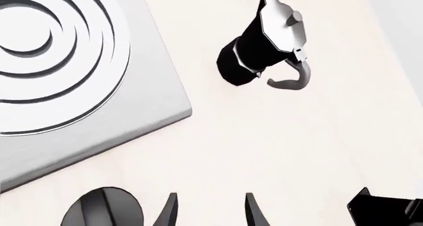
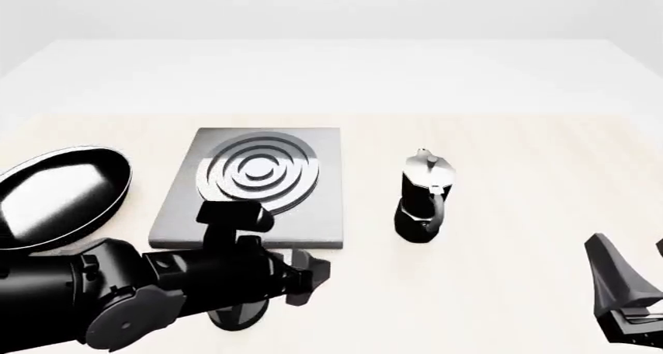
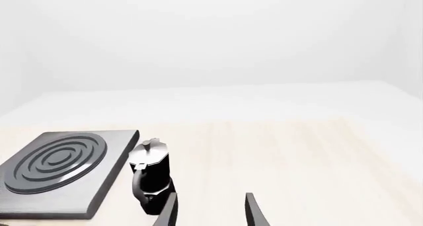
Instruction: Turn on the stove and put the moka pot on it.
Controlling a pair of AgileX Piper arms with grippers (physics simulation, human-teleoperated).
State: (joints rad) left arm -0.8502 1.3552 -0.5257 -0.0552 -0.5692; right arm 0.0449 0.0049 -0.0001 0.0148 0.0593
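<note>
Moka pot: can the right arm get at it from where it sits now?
Probably yes. The moka pot stands upright, clear of the stove, handle toward the near side, with bare table before the open right gripper.

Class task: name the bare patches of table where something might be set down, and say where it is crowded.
Bare: between stove and moka pot, and right of the pot. Crowded: the near left, with frying pan, knob and left pincer.

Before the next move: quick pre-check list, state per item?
1. Stove top bare: ok.
2. Moka pot upright on the table, right of the stove: ok.
3. Knob in reach of the left gripper: ok, right beside its fingertips.
4. Left gripper open, holding nothing: ok.
5. Right gripper open, short of the pot: ok.
6. Knob turned on: cannot tell.
</note>
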